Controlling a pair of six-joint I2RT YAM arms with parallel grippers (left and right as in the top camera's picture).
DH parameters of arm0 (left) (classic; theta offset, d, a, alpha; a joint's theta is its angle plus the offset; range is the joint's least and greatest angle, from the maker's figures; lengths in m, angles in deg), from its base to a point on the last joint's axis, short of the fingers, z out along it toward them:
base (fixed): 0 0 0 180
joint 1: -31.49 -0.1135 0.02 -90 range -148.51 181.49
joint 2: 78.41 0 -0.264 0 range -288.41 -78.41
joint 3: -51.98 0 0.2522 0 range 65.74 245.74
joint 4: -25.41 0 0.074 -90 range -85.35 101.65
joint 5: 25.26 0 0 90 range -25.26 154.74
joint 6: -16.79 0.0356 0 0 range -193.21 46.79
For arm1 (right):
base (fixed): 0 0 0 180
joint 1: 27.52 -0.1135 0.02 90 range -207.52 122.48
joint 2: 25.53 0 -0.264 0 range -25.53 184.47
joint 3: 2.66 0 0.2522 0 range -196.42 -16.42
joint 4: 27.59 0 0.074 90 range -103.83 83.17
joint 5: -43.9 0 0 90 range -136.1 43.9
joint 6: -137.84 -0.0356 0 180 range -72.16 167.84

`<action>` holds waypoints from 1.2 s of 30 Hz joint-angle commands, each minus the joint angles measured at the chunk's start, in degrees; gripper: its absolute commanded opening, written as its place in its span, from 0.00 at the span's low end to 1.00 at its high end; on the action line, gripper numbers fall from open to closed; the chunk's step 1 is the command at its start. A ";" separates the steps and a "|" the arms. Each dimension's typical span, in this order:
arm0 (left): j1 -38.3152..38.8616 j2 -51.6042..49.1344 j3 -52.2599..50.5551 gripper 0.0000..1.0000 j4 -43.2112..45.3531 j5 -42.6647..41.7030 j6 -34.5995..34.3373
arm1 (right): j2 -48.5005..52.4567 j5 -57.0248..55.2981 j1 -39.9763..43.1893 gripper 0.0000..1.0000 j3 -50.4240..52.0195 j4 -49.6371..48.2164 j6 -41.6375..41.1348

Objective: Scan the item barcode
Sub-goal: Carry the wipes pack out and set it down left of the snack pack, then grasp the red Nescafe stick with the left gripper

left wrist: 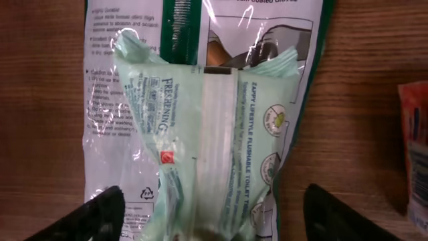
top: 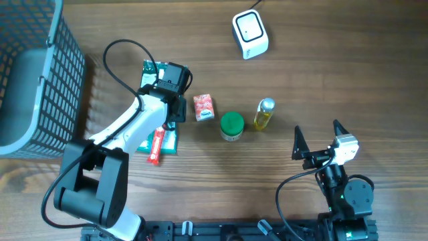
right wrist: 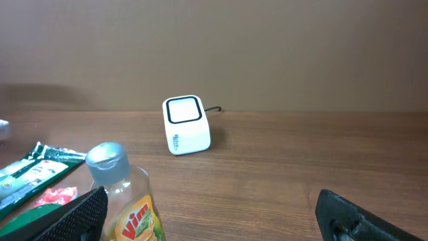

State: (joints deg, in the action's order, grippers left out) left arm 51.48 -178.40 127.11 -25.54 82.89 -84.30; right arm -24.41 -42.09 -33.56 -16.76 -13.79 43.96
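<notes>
From above, the left arm (top: pixel 134 120) reaches over green packets (top: pixel 150 68) near the basket (top: pixel 40 80). The white scanner (top: pixel 250 33) sits well apart at the top. The right gripper (top: pixel 317 130) is spread wide and holds nothing. The left wrist view shows the left gripper (left wrist: pixel 214 217) let go, with a pale green wipes pack (left wrist: pixel 207 134) between its fingers (left wrist: pixel 93 217), lying on a bigger packet (left wrist: pixel 120 100). In the right wrist view, the scanner stands behind a yellow bottle (right wrist: pixel 127 204).

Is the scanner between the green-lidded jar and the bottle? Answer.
No, the scanner stands apart, far beyond the jar and bottle, which sit side by side.
</notes>
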 commanded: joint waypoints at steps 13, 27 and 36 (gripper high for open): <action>-11.15 9.20 8.68 0.73 -20.94 -20.46 -1.79 | -0.22 -0.52 0.28 1.00 0.04 -0.13 -0.63; -5.75 9.11 -3.10 0.52 -26.18 -20.15 -10.95 | -0.22 -0.52 0.28 1.00 0.04 -0.11 -0.63; -0.59 9.11 -7.08 0.37 -19.93 -16.55 -14.95 | -0.22 -0.52 0.28 1.00 0.04 -0.13 -0.61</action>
State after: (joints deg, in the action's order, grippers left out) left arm 49.36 -169.26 120.75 -45.35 63.59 -96.69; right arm -24.41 -42.09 -33.56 -16.76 -13.79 43.96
